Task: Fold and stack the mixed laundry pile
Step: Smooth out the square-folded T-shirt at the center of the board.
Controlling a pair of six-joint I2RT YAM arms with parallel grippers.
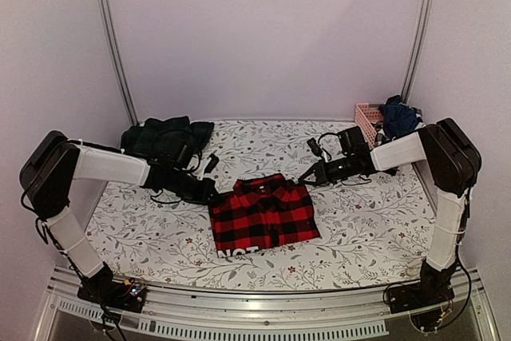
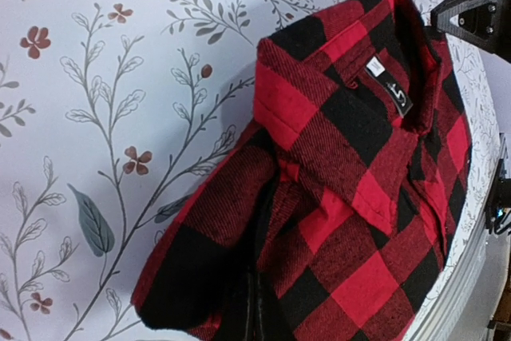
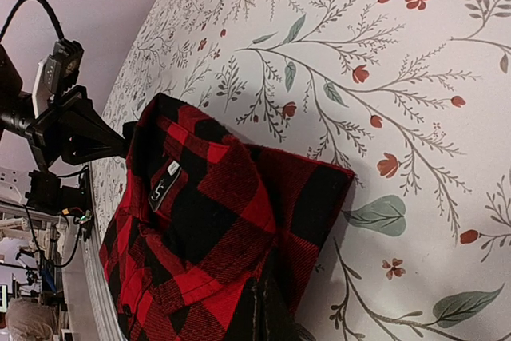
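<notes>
Left of the checked shirt, the left arm has smooth white link covers between bulky black joint housings. The right arm, right of the shirt, matches it. Thin black cables loop beside each black wrist. The left gripper and right gripper are black and wedge-shaped, and screw heads dot the right one's angular plate. Nearer than the shirt, both black bases trail wires.

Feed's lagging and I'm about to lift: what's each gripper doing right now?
Left gripper: closed, pinching the red-and-black flannel shirt at one shoulder corner.
Right gripper: closed, pinching the shirt's other shoulder corner.
</notes>
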